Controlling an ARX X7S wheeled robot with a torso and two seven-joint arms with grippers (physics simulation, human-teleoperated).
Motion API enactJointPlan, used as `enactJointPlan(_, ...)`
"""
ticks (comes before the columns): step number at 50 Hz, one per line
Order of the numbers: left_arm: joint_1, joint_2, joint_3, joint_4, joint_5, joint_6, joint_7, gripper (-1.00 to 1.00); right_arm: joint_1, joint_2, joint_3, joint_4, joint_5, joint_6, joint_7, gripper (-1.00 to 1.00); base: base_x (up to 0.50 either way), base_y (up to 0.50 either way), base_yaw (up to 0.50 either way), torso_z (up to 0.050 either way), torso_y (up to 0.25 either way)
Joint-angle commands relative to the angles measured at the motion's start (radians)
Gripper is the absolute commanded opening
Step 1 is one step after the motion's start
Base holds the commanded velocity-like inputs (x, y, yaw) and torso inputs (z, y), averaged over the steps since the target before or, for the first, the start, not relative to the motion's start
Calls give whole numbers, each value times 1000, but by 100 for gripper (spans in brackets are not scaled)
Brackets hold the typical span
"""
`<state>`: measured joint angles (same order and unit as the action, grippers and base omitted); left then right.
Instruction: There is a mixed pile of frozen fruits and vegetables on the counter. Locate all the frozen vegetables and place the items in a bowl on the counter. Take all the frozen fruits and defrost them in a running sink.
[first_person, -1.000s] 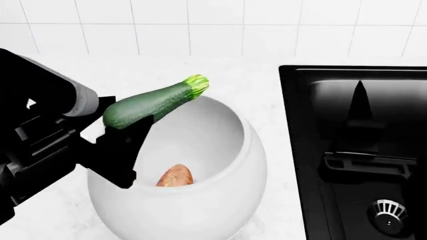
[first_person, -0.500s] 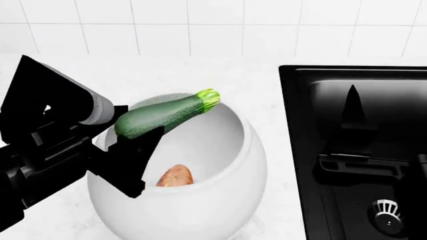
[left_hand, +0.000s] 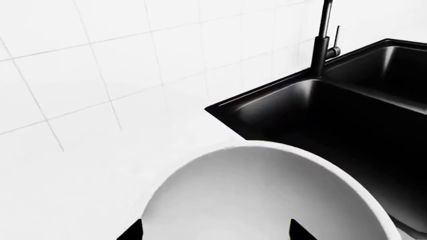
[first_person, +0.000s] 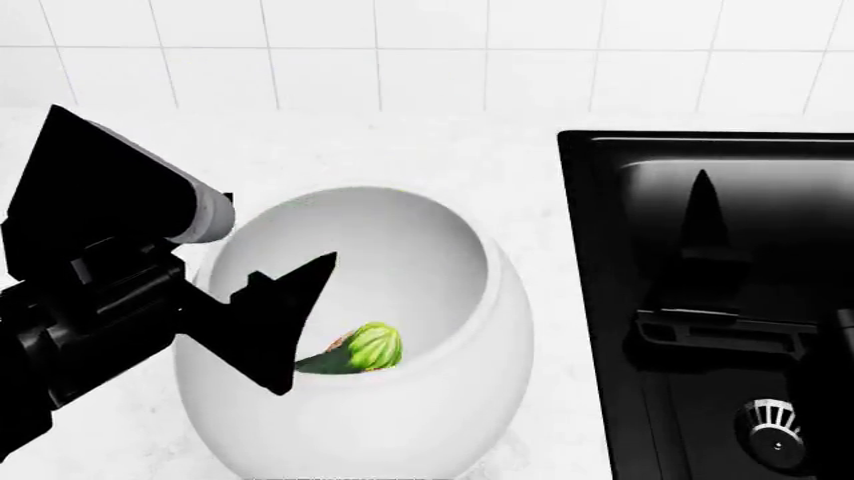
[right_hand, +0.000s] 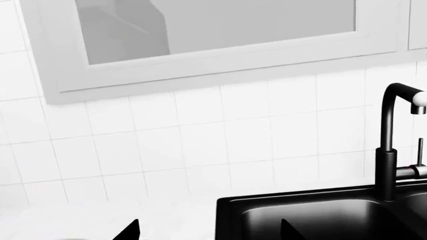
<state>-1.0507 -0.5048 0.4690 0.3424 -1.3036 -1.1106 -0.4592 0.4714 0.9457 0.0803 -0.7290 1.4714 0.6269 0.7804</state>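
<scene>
The white stone tabletop (first_person: 400, 150) runs up to a tiled wall. On it stands the deep white bowl (first_person: 467, 400); just beside, the black sink (first_person: 601, 300) is set into it

White square wall tiles (first_person: 400, 60) with thin grey grout span the top of the head view. Pale framed window (right_hand: 213, 35) sits above tiles, upper right-wrist frame.
</scene>
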Motion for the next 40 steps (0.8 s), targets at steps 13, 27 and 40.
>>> enactJointPlan(13, 77, -71, -225, 84, 55, 205, -142, 100, -13, -7, 8, 5, -20, -11, 2, 100, 0, 0, 0, 0, 0)
enactJointPlan(27, 538, -147, -392, 285, 195, 440, -195, 100, 1, -15, -29, -8, -87, 5, -3, 100, 0, 0, 0, 0, 0)
enactJointPlan(40, 567, -166, -399, 269, 194, 446, -174, 100, 7, -53, -89, 52, -158, 22, -14, 100, 0, 0, 0, 0, 0)
